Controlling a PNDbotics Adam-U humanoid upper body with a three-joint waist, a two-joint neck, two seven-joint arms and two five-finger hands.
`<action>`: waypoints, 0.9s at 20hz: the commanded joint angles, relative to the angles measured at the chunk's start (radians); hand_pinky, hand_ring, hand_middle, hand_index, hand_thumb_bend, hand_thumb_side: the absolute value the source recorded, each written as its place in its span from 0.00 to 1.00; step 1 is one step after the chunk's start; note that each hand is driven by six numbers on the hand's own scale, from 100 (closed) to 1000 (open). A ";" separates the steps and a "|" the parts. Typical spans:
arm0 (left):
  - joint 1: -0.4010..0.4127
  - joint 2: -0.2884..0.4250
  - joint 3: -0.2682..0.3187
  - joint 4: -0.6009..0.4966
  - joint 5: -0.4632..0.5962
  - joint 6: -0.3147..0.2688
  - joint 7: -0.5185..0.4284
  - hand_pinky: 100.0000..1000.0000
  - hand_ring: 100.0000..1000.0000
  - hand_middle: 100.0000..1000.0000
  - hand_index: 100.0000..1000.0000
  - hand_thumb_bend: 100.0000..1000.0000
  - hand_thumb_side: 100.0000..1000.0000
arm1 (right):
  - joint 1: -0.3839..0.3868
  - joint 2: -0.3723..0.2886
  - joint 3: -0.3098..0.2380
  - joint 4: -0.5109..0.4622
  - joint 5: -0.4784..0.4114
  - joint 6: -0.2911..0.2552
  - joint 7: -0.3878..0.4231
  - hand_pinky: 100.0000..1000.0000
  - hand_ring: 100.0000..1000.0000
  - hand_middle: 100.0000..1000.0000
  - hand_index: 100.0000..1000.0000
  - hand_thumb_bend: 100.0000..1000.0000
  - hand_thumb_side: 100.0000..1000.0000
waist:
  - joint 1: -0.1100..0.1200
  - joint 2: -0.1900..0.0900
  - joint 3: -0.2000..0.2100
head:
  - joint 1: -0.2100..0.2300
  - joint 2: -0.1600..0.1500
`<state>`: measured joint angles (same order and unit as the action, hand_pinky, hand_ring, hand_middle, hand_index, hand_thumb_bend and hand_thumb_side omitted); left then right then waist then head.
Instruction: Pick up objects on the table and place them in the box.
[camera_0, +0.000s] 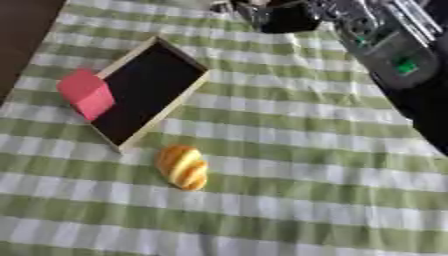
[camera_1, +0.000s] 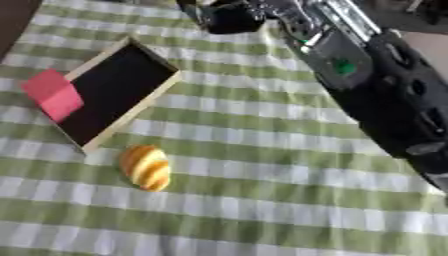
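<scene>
The right arm (camera_1: 385, 95) comes in from the upper right and stretches toward the far edge of the table, black along the forearm with a silver wrist section that carries a small green mark. At its end the right hand (camera_1: 232, 17) shows only as a dark mass at the far top of the view, over the cloth; whether its fingers are curled or straight, and whether they have hold of anything, cannot be told. Nearer and to the left of the hand lies the box (camera_0: 179, 97), a shallow rectangular tray with a pale wooden rim and a black floor, set askew on the green-and-white checked tablecloth (camera_0: 315, 180). A pink block (camera_0: 86, 93) sits at the box's left rim, overlapping it; whether it rests inside or against the edge is unclear. Just in front of the near corner of the box, on the cloth, lies a small bread roll (camera_0: 183, 167), orange-yellow with paler stripes, apart from the box and well apart from the hand.
</scene>
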<state>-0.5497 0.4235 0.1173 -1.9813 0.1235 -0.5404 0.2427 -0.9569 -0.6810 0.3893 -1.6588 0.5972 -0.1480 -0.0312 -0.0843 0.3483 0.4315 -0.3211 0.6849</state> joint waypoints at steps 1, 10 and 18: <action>-0.040 0.013 -0.023 -0.019 0.028 -0.013 -0.029 0.68 0.76 0.69 0.82 0.04 0.27 | -0.039 0.034 0.010 0.065 0.056 -0.022 -0.003 0.68 0.57 0.37 0.37 0.02 0.00 | 0.003 -0.009 0.025 | -0.034 -0.005; -0.066 -0.005 -0.043 -0.019 0.078 -0.009 -0.089 0.68 0.75 0.69 0.82 0.00 0.31 | -0.048 0.120 0.049 0.264 0.292 -0.086 -0.052 0.69 0.57 0.41 0.42 0.00 0.14 | -0.017 0.022 0.090 | -0.070 -0.035; -0.065 -0.008 -0.041 -0.019 0.087 -0.004 -0.100 0.68 0.75 0.68 0.82 0.00 0.32 | -0.013 0.160 0.065 0.368 0.426 -0.095 -0.050 0.73 0.61 0.45 0.47 0.00 0.22 | -0.017 0.032 0.082 | -0.057 -0.044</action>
<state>-0.6030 0.4034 0.0712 -1.9829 0.2031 -0.5443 0.1483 -0.9569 -0.5181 0.4576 -1.2959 0.9992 -0.2407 -0.0836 -0.1117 0.4000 0.5130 -0.3802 0.6537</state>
